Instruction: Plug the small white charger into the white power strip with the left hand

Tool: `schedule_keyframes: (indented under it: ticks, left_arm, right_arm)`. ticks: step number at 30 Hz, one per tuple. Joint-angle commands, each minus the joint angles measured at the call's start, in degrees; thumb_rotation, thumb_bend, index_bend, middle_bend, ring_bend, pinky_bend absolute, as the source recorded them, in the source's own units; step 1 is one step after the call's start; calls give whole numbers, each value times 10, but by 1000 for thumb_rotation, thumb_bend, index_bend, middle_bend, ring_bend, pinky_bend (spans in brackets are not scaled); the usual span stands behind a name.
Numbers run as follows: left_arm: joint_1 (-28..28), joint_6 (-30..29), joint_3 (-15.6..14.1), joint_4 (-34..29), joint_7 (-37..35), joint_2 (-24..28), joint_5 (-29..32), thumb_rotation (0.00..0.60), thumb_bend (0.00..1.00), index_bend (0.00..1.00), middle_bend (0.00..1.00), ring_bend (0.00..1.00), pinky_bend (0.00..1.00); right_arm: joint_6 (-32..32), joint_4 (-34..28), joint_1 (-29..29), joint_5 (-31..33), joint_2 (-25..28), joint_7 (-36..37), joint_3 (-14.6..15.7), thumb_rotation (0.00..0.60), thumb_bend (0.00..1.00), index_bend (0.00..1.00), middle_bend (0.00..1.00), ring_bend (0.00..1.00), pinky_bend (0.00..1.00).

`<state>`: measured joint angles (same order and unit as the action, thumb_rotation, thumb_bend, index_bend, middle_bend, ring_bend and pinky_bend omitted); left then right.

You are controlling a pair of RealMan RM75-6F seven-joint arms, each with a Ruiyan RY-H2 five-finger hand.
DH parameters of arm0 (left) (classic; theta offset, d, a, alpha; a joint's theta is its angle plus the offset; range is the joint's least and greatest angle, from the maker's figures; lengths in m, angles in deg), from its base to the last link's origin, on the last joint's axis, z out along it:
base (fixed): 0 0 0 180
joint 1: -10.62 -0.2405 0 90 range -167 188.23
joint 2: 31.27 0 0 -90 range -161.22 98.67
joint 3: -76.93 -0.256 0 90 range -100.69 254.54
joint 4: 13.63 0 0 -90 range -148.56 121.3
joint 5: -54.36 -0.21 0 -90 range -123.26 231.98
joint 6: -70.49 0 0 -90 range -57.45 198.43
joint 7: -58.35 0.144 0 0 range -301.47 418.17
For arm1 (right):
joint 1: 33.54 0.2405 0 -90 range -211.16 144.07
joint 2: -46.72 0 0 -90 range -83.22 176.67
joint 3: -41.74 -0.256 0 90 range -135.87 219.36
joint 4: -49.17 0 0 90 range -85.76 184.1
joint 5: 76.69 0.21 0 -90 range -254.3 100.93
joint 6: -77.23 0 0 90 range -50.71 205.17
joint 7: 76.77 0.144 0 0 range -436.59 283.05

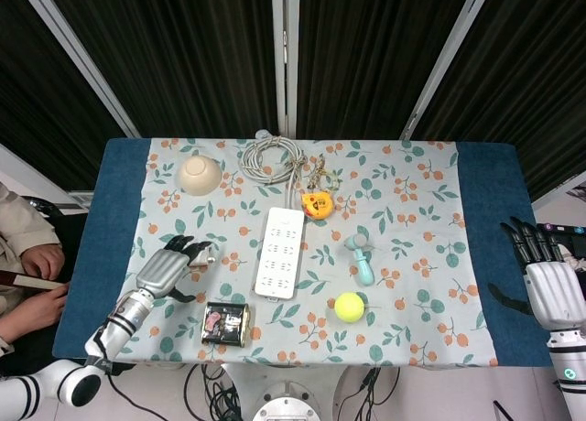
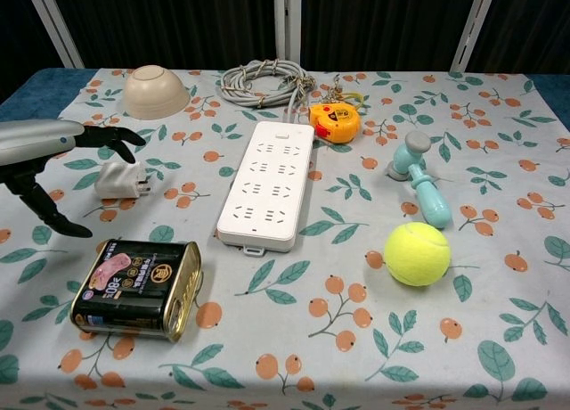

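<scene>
The small white charger [image 2: 120, 179] lies on the floral cloth left of the white power strip [image 2: 267, 184], prongs pointing toward the strip. My left hand [image 2: 49, 143] hovers over it, fingers [image 2: 109, 137] arched just above its top and the thumb spread below; I cannot tell whether they touch it. In the head view the left hand [image 1: 168, 266] covers most of the charger [image 1: 203, 255], beside the power strip [image 1: 279, 252]. My right hand [image 1: 552, 285] hangs open past the table's right edge, holding nothing.
A dark tin can [image 2: 138, 288] sits just in front of the charger. A beige bowl [image 2: 155, 91] and coiled cable [image 2: 265, 78] lie at the back, with a yellow tape measure [image 2: 335, 121], teal toy [image 2: 419, 183] and tennis ball [image 2: 417, 253] to the right. A person [image 1: 23, 256] sits at left.
</scene>
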<state>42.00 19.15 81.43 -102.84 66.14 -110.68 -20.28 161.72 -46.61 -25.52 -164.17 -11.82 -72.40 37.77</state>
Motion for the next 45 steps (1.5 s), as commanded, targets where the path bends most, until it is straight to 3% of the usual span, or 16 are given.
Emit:
schedule_keyframes:
  ticks: [1,22,30,35,38,45]
  left_arm:
    - [1,2,-2,1,1,0,6,600,50,74,163,0,0]
    - [38,58,15,63,-32,-13,72,600,51,73,197,0,0]
    - [25,0,33,83,-73,-39,55,600,49,111,221,32,4]
    - [24,-44,55,127,-81,-90,59,600,49,250,286,148,138]
    - [25,-46,56,150,-76,-109,64,600,50,281,324,200,206]
    - [18,-62,51,190,-60,-143,72,600,49,312,349,226,233]
  right_arm:
    - [0,0,0,-1,0,0,0,600,126,0,0,0,0]
    - [11,3,-12,-1,-5,2,-1,600,126,0,0,0,0]
    - [13,5,-15,-1,-7,3,-2,600,126,0,0,0,0]
    - [12,6,-15,-1,-8,6,-3,600,126,0,0,0,0]
    - [14,7,-16,-1,-8,8,-3,600,126,0,0,0,0]
    - [13,15,-18,1,-10,18,-3,600,126,0,0,0,0]
